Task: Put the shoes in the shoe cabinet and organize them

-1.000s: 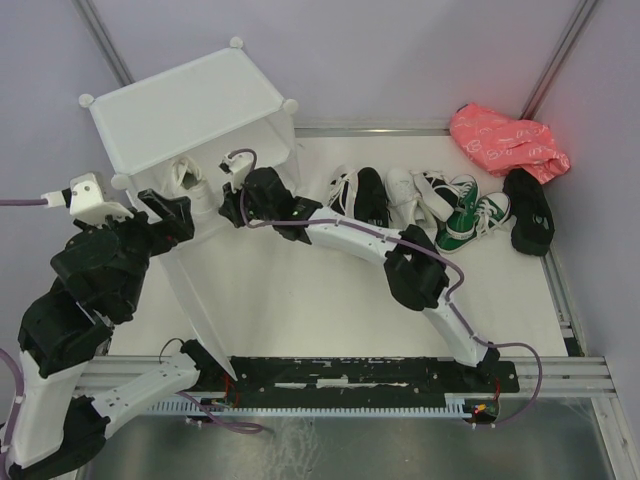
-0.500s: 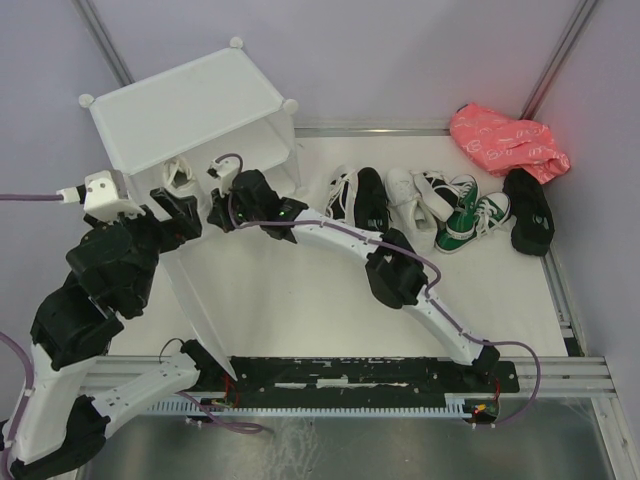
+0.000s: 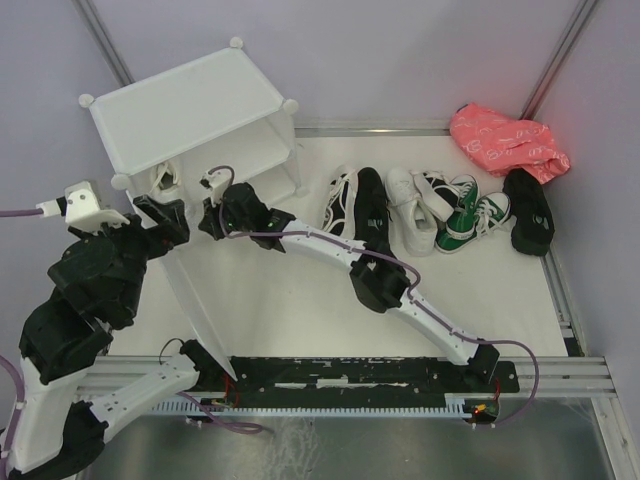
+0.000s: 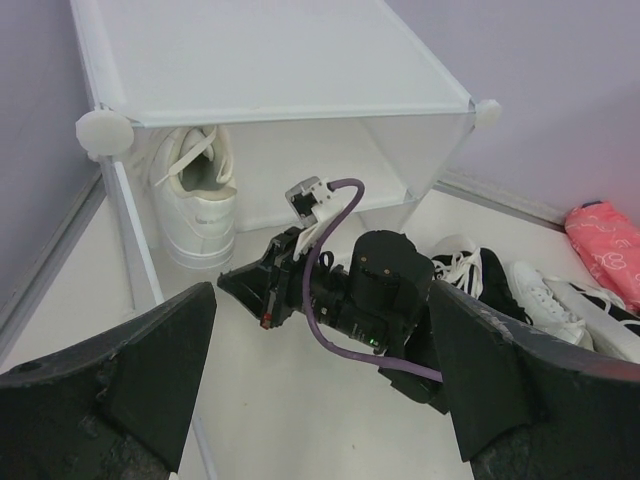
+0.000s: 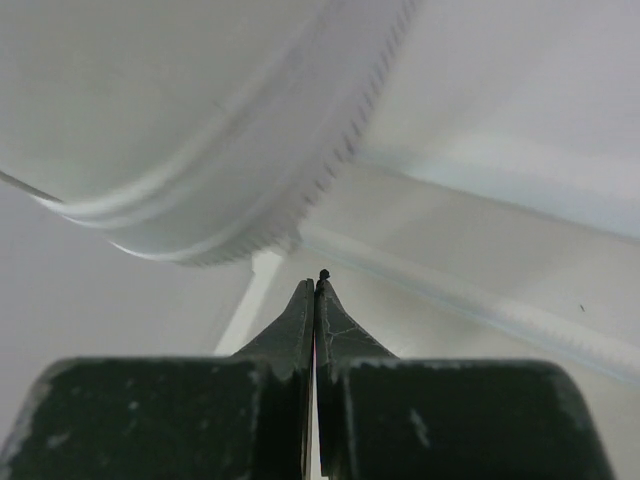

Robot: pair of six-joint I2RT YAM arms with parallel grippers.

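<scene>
Shoe cabinet (image 3: pixel 190 105): stood at the table's far left, its open side facing the arms.
Door panel (image 3: pixel 195 300): swung out toward the near edge, which left the mouth free to reach into.
White sneaker (image 4: pixel 195 200): sat inside the cabinet on the upper level, close to the left wall. Tucked to that side, it seemingly left room for its partner.
Right gripper (image 4: pixel 235 285): fingers pressed tight together, holding nothing, with the tip at the cabinet's mouth just beside the sneaker. It was probably closed to work as a blunt pusher rather than a grasper.
Left gripper (image 4: pixel 320 395): fingers spread wide and empty, hanging by the cabinet's front left corner above the door. It looked placed to steady the cabinet or to watch the opening.
Waiting shoes: black sneakers (image 3: pixel 355 200), white sneakers (image 3: pixel 410 205), green canvas sneakers (image 3: pixel 470 220) and a plain black shoe (image 3: pixel 528 210) lay in a row right of the cabinet, apart from it.
Progress: early, judging by one shoe shelved.
</scene>
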